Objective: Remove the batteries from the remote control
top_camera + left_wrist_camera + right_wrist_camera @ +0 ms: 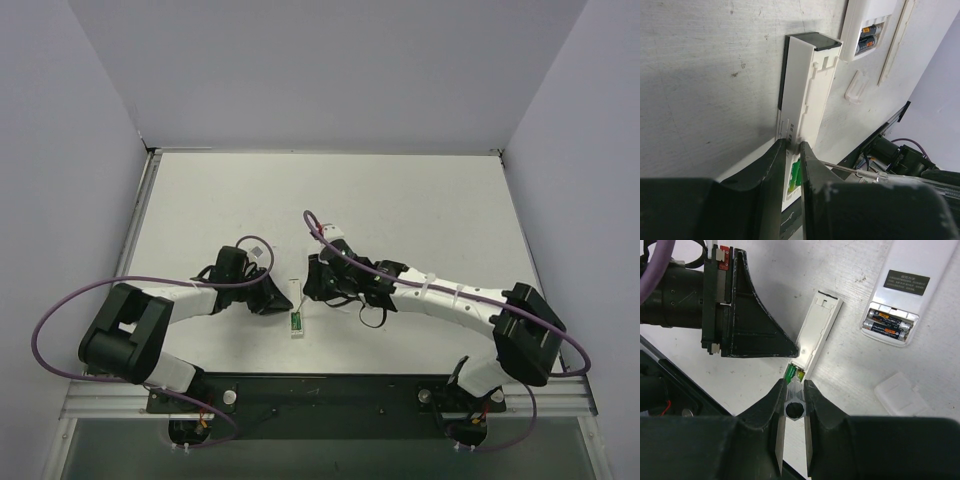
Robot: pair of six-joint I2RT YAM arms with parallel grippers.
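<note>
Flanking the remote's [817, 327] green batteries [791, 372], left fingers [772, 170] and right fingers [771, 402] sit narrowly parted; neighbouring label [906, 281] illegible.

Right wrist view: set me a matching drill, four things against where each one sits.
1 green batteries
2 dark batteries
3 loose cover
4 left gripper

a open bay of the wide remote
b apart on the table
c end bay of the slim remote
d tip at the slim remote's long edge

Pairs: 1-c; 2-a; 3-b; 4-d
</note>
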